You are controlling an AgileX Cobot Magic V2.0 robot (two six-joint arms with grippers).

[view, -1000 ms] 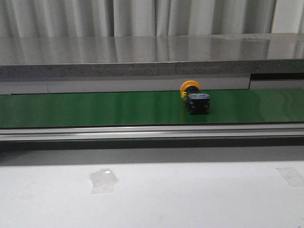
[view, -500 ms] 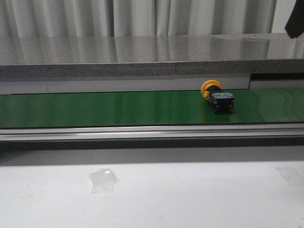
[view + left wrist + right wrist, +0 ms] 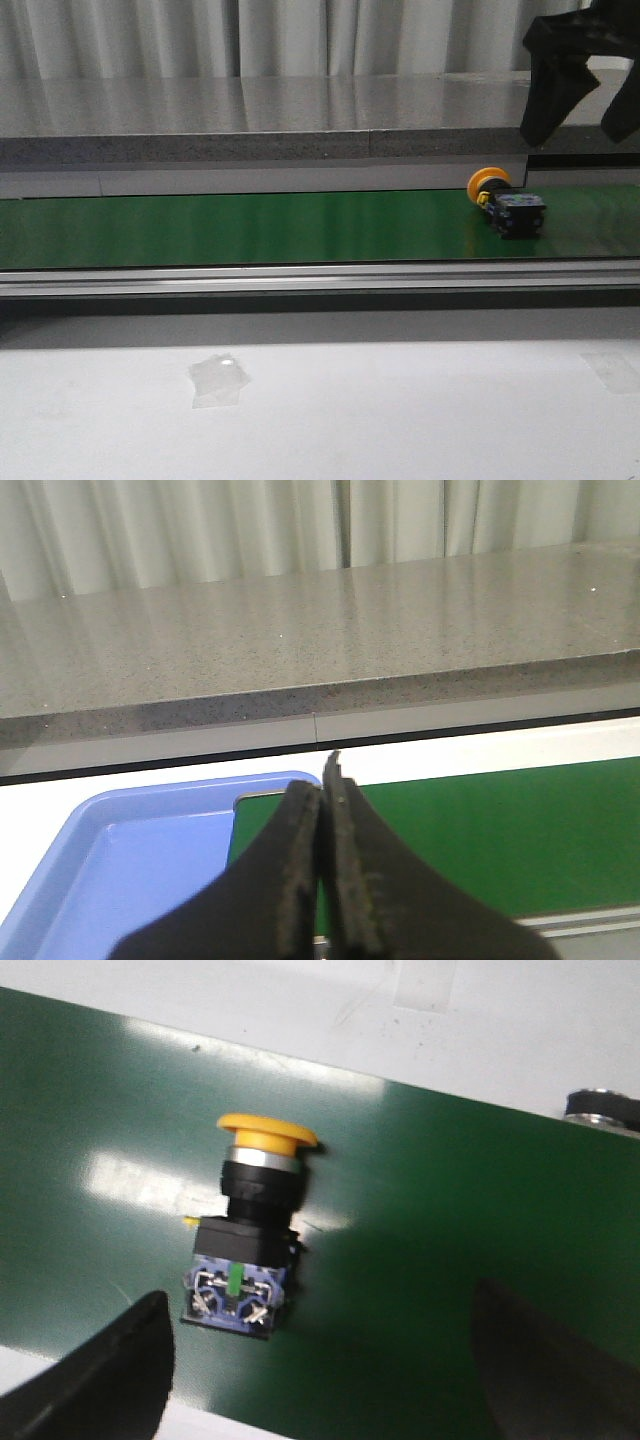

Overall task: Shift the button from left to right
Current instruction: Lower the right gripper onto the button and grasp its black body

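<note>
The button (image 3: 508,205), with an orange-yellow mushroom cap and a black body with a blue contact end, lies on its side on the green belt (image 3: 250,228) at the right. My right gripper (image 3: 583,85) hangs open above it at the upper right. In the right wrist view the button (image 3: 250,1230) lies between and beyond the wide-apart fingers (image 3: 110,1370), nearer one finger; nothing is held. My left gripper (image 3: 322,810) is shut and empty, its fingers pressed together over the belt's left end; it is out of the front view.
A blue tray (image 3: 150,860) sits at the belt's left end. A grey stone ledge (image 3: 300,120) runs behind the belt and a metal rail (image 3: 300,278) in front. Clear tape patches (image 3: 218,380) lie on the white table.
The button has travelled right along the belt, from the middle to the right end. My right gripper has come down into the front view at the upper right.
</note>
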